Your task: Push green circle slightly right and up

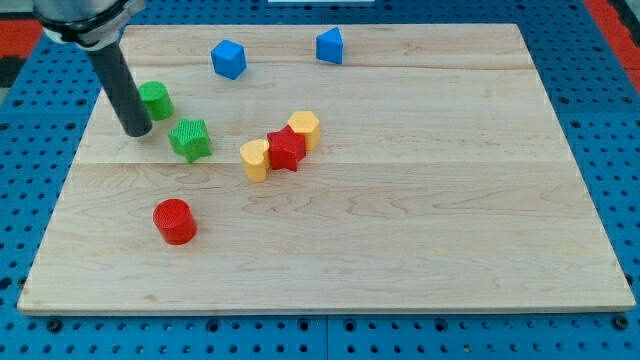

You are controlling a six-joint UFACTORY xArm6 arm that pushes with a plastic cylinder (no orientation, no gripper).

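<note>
The green circle (156, 100) sits near the wooden board's upper left. My tip (136, 131) rests on the board just to the lower left of the green circle, close to or touching it. The dark rod rises from the tip toward the view's top left and hides a small part of the circle's left side. A green star (190, 139) lies just to the lower right of the circle and to the right of my tip.
A blue cube (228, 59) and a blue block (330, 46) lie near the top edge. A yellow heart (256, 159), red star (287, 150) and yellow hexagon (304, 130) touch in a diagonal row at centre. A red cylinder (175, 221) sits lower left.
</note>
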